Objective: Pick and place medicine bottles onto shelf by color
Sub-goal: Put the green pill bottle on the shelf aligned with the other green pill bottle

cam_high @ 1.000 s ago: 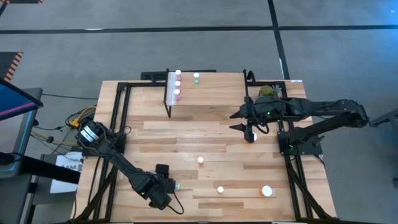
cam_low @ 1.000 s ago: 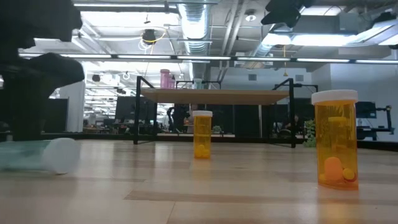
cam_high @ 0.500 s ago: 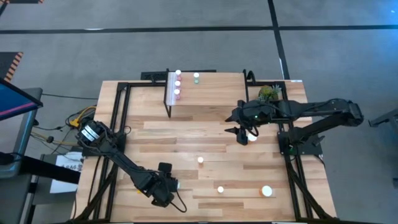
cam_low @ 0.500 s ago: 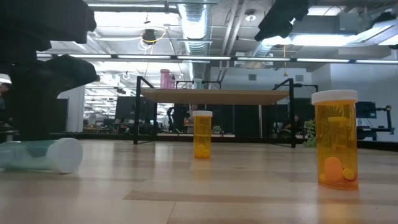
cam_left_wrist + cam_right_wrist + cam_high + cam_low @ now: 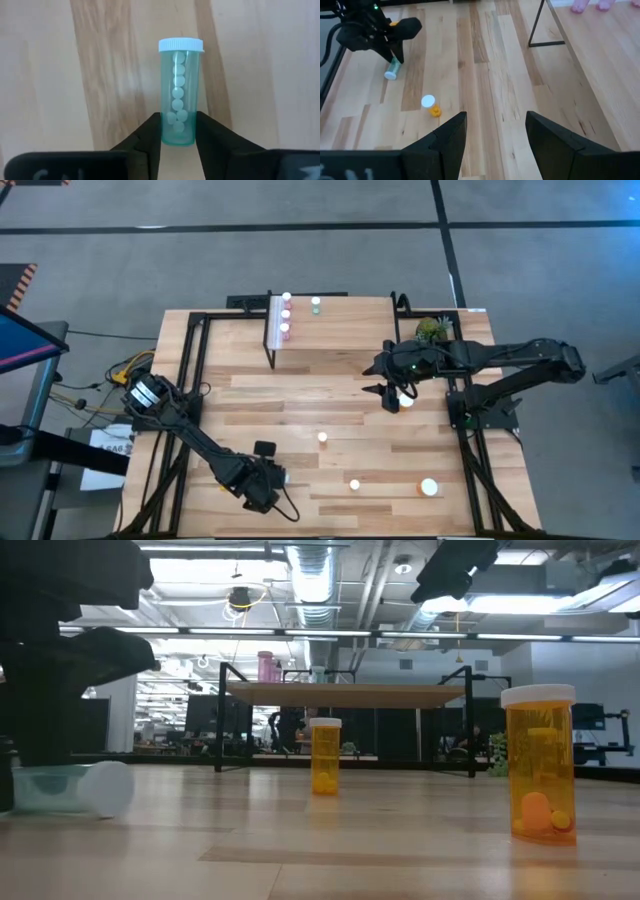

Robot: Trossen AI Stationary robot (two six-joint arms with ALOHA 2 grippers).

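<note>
Left gripper [image 5: 178, 131], near the desk's [image 5: 300, 395] front-left corner: its fingers [image 5: 145, 137] sit on either side of the base of a teal bottle [image 5: 180, 92] that lies flat on its side, white cap pointing away from the wrist. The fingers look to be touching the body, pinched on the lower end only. White tablets are visible inside.

Step in hand, as I read it: the pick of the teal bottle. The grasp looks barely made; the bottle has not left the wood [image 5: 70, 790].

Next move calls for a firm hold, a lift, then turning the bottle upright for the shelf [image 5: 330, 320] at the desk's back edge. A green-looking bottle [image 5: 316, 305] already stands there, apart from three pink ones [image 5: 285, 315], so the teal one likely belongs beside it. A grip so near the base could let the bottle swing.

Middle of the desk: a small orange bottle [image 5: 322, 438] stands upright; another [image 5: 354, 485] and a wider one [image 5: 429, 487] stand nearer the front edge.

Right gripper [image 5: 495, 135]: held above the desk toward the right edge, fingers spread apart, nothing between them.

Writing: none readable on any bottle; the marks on the left wrist housing are too faint to make out.
</note>
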